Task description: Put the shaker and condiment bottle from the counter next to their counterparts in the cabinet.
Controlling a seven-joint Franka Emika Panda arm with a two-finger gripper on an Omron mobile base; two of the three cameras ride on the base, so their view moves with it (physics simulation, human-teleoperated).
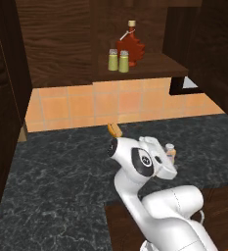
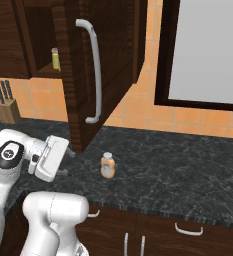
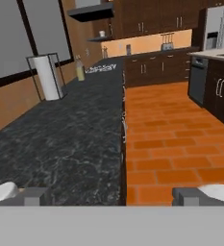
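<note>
Two small yellow-green grey-capped shakers (image 1: 118,60) already stand side by side on the dark brown wood-grain cabinet shelf (image 1: 154,68), beside the red maple-leaf-shaped bottle (image 1: 130,45). The slender peach-tan condiment bottle (image 2: 107,165) remains upright on the black marble-like counter (image 2: 178,170). The hand (image 2: 68,162) stands fully open and empty, near the bottle; grasping and shelving are judged outstanding.

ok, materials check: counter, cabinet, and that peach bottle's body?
Counter: looks like polished black marble or an imitation, going by the fine grey veining. Cabinet: dark brown wood or veneer, matte, with visible grain. Condiment bottle: smooth peach-tan body with a pale cap, likely plastic, though glass can't be ruled out from the render.
</note>
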